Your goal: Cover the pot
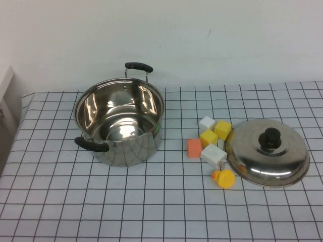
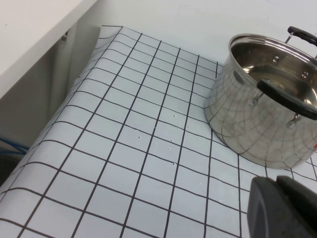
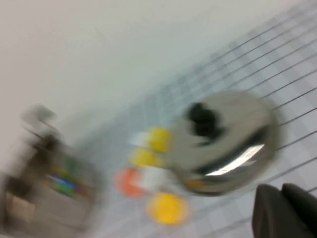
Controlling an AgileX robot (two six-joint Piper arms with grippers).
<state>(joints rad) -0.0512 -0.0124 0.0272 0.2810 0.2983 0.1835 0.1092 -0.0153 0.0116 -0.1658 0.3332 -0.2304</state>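
The pot [image 1: 132, 151] is large, shiny steel with two black handles, and it stands open and empty at the table's middle left. It also shows in the left wrist view [image 2: 247, 119] and, blurred, in the right wrist view [image 3: 49, 188]. The domed steel lid [image 1: 252, 156] with a black knob [image 1: 271, 137] lies on the table at the right, also in the right wrist view [image 3: 233, 144]. My left gripper [image 2: 276, 184] hovers shut and empty over the cloth, in front of the pot. My right gripper [image 3: 281, 191] is shut and empty, short of the lid. Neither gripper shows in the high view.
Small blocks lie between pot and lid: white [image 1: 207, 122], yellow [image 1: 223, 129], yellow [image 1: 208, 137], orange [image 1: 194, 148], white [image 1: 214, 155]. A yellow toy duck [image 1: 224, 178] sits by the lid's front edge. The checked tablecloth [image 1: 151, 212] ends at the left edge.
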